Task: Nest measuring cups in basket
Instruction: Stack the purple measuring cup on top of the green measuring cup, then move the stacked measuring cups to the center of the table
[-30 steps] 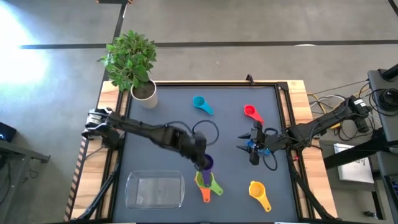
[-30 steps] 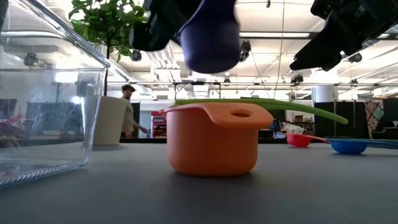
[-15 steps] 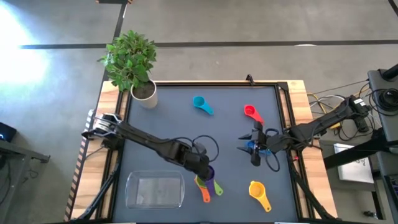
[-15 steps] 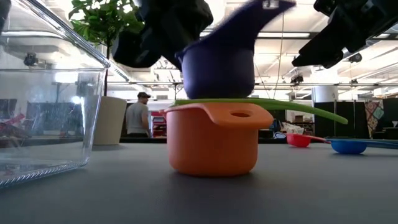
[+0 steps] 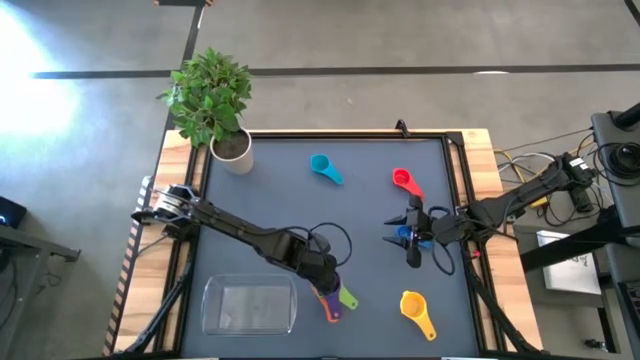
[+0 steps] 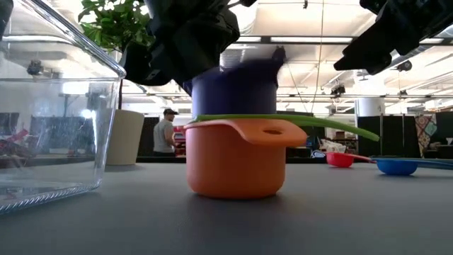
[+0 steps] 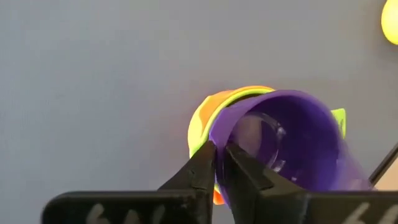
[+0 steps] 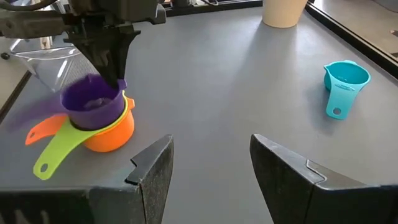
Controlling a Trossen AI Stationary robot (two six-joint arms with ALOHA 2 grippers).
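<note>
The purple measuring cup sits in the green cup, which sits in the orange cup, just right of the clear basket. My left gripper is over this stack, shut on the purple cup. My right gripper hangs open above the table's right half, with nothing between its fingers. A dark blue cup lies on the table below it. The light blue cup, the red cup and the yellow cup lie apart on the mat. My left gripper pinches the purple cup's wall at the rim, on the side away from its handle. One finger is inside the cup and one outside. The fingers come from above, slanting down. The cup sits tilted, its bottom down in the green cup.
A white pot with a green plant stands at the table's far left corner. The basket has nothing in it. There is bare grey mat between the stack and the far cups. A person stands in the room behind.
My left gripper has gone down and toward the near edge with the purple cup. The cup hung clear above the stack, then touched it tilted. It still sits tilted in the green cup.
</note>
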